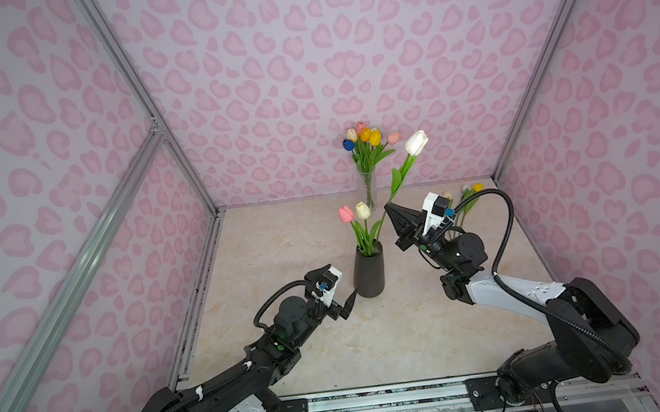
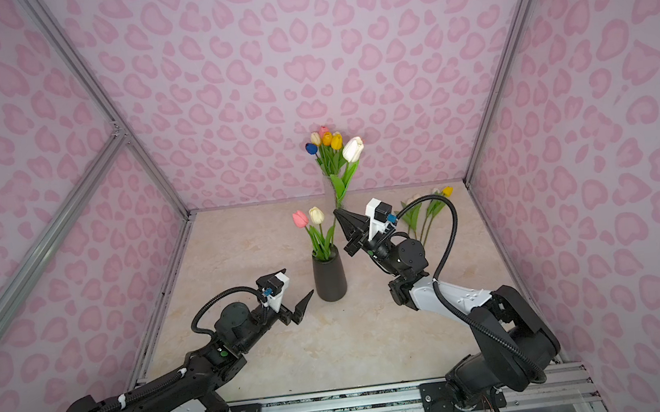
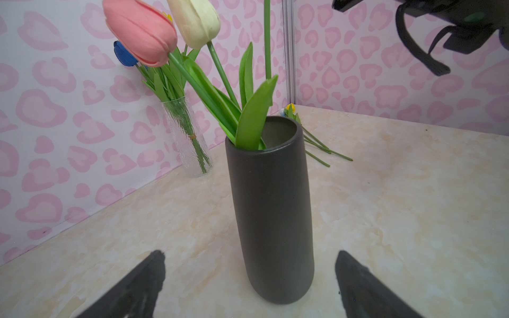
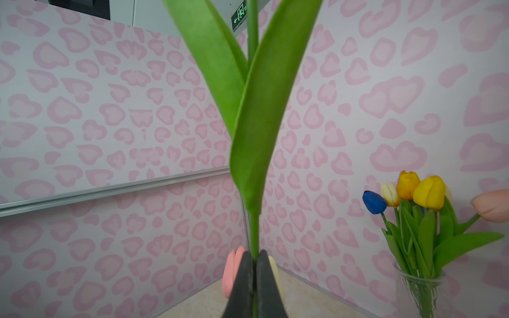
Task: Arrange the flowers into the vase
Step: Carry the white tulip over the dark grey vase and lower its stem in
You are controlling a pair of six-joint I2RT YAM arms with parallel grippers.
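The right gripper (image 1: 388, 207), pinching the white tulip (image 1: 416, 143), could tip the black vase (image 1: 368, 272), unbraced by the wide-open left gripper (image 1: 342, 280).

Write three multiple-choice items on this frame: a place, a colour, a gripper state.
1. The loose tulips lie: A in a vase; B at the table's far right corner; C by the left arm.
2. The held tulip in the right gripper is: A blue; B white; C orange.
3. The left gripper is: A open; B shut on a stem; C gripping a vase.
B: stems flat on the table. B: white head above the pinched stem. A: fingers wide apart near the dark vase.
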